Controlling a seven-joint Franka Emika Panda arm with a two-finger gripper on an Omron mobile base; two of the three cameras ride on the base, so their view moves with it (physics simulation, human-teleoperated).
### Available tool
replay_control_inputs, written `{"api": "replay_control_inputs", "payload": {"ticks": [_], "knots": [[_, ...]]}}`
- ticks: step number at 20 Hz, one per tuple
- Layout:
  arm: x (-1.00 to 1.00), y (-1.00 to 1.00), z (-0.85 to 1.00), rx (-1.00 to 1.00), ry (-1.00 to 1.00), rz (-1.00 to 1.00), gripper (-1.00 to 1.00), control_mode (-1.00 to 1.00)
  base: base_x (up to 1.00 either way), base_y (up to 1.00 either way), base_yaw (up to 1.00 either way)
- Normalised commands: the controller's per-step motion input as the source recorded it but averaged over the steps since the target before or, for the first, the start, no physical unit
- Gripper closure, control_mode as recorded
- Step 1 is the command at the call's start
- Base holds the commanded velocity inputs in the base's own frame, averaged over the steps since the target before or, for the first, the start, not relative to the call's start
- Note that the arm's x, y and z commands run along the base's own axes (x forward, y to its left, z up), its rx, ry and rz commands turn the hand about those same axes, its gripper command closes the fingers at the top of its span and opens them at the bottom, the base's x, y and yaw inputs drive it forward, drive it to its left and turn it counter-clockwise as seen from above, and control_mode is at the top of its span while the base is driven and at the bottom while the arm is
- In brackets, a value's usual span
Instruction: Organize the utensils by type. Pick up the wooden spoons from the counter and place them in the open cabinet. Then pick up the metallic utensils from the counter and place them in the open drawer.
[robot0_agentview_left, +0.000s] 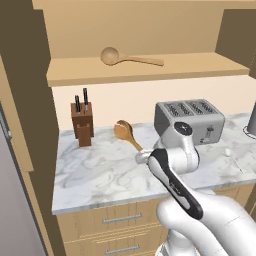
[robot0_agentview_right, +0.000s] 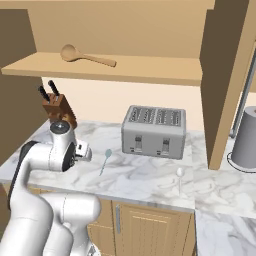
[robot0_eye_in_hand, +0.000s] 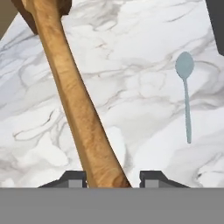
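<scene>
While gripped: spoon (robot0_eye_in_hand: 74, 92) bowl-away, lengthwise.

A: What does the arm (robot0_agentview_left: 200, 210) look like?
B: Glossy white rounded links, dark bands at the joints, a grey disc capping the wrist.
A: And the fingertips (robot0_eye_in_hand: 74, 178)?
B: Small, dark, blocky.

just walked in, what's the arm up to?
Sorting utensils. One wooden spoon already lies on the open cabinet shelf. The gripper straddles the handle of the second wooden spoon at the counter; whether it is lifted is unclear. The bluish spoon and whitish spoon lie on the counter.
</scene>
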Motion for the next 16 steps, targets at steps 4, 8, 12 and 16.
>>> {"api": "replay_control_inputs", "payload": {"ticks": [4,8,12,16], "knots": [[-0.22,-0.46,0.37,-0.08,0.00,0.10,1.00,-1.00,0.00,0.00,0.00],[-0.13,-0.45,0.46,-0.04,0.00,0.08,1.00,-1.00,0.00,0.00,0.00],[-0.14,-0.44,0.52,-0.09,0.00,0.18,1.00,-1.00,0.00,0.00,0.00],[-0.21,-0.41,0.59,-0.13,0.00,0.24,1.00,-1.00,0.00,0.00,0.00]]}}
